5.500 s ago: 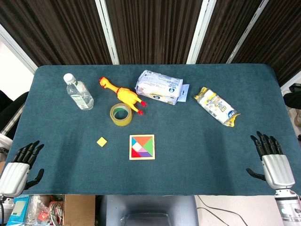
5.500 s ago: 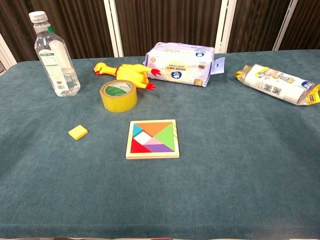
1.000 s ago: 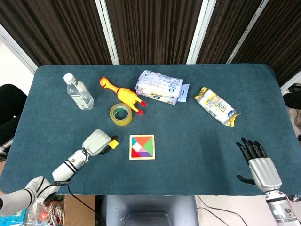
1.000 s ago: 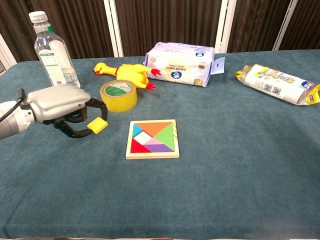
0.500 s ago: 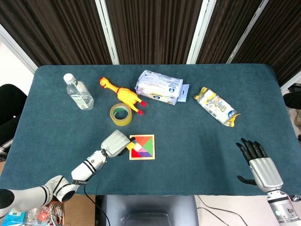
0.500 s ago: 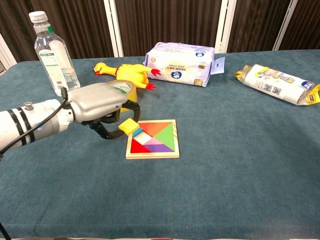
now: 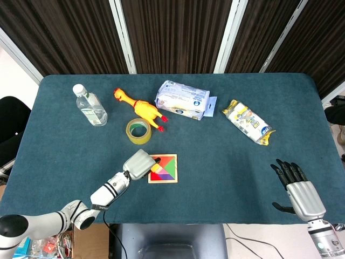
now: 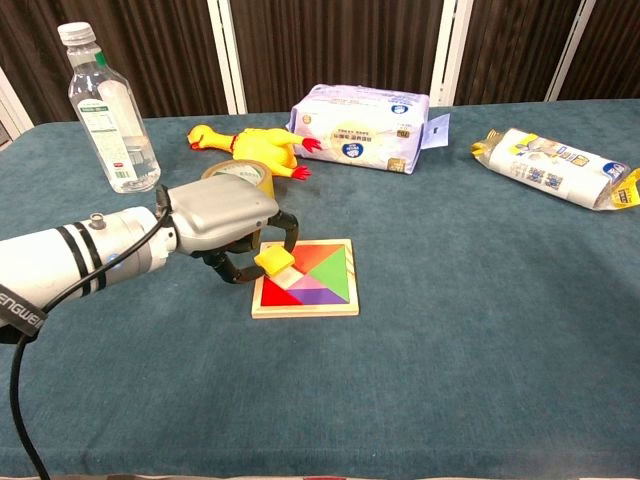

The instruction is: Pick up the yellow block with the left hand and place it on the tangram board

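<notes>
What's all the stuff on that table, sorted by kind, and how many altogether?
Bottle: 1
Rubber chicken: 1
Tape roll: 1
Packets: 2, tissue pack, snack bag
Tangram board: 1
Yellow block: 1, held by the left hand
Total: 7

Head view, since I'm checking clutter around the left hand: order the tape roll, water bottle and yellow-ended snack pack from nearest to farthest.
From the left hand:
1. Tape roll, just behind it.
2. Water bottle, back left.
3. Snack pack, far right.

Small flat yellow block [image 8: 274, 260] pinched in left hand [image 8: 222, 222] over left edge of tangram board [image 8: 320, 285]; square wooden-framed board with coloured pieces lies flat on table
</notes>
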Motion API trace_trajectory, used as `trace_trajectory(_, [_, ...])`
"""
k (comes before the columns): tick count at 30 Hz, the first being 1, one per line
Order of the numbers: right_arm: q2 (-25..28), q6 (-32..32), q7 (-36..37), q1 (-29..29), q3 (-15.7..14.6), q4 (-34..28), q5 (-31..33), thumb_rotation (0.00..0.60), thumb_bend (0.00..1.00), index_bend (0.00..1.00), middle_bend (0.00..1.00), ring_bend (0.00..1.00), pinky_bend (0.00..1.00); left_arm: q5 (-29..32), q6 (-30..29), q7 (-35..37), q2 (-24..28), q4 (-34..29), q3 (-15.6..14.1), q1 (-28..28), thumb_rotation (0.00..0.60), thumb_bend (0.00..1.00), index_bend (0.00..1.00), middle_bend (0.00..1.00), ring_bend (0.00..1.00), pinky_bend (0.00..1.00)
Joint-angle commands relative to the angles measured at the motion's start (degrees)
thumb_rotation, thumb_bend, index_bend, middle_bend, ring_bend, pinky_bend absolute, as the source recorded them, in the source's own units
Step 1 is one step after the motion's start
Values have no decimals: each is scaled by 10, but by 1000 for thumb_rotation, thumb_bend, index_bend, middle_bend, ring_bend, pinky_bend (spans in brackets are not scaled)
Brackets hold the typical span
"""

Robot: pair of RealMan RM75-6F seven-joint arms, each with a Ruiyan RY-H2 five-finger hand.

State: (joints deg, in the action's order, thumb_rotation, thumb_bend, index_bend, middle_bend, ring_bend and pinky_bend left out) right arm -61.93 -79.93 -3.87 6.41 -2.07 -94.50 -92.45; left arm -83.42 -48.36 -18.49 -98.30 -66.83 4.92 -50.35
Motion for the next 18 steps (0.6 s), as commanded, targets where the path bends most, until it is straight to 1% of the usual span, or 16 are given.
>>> trace_trajectory(1, [2,-3,4,-1,0,0,-2,600,170,0,0,0,0,1,2,-6,-10,15,-1,-4,600,374,636,1000,1000,1000])
trace_trajectory(18, [9,-16,22,-7,-2,3,-9,600,170,0,0,0,0,1,3,-11,-31,40,-7,-13,600,372,629,1000,1000,1000])
